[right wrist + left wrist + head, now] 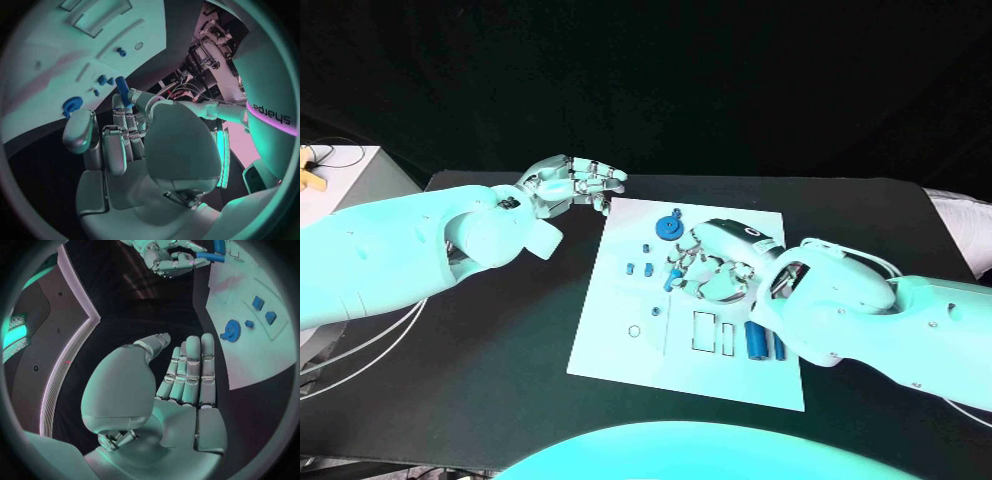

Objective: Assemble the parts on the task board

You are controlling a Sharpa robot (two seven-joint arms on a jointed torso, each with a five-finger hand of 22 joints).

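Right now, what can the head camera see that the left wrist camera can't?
Head camera, not the left wrist camera: the big white left arm and the near edge of the board.

Left wrist camera, not the head camera: the inside of the left hand, with an empty palm and straight fingers.

Both: the round blue wheel on the board, and the right hand holding a blue peg.

1. The black desk [488, 350] carries everything.
2. The white task board [625, 350] lies flat on the desk's middle.
3. Small blue parts [666, 226] lie on the board, not directly on the desk.
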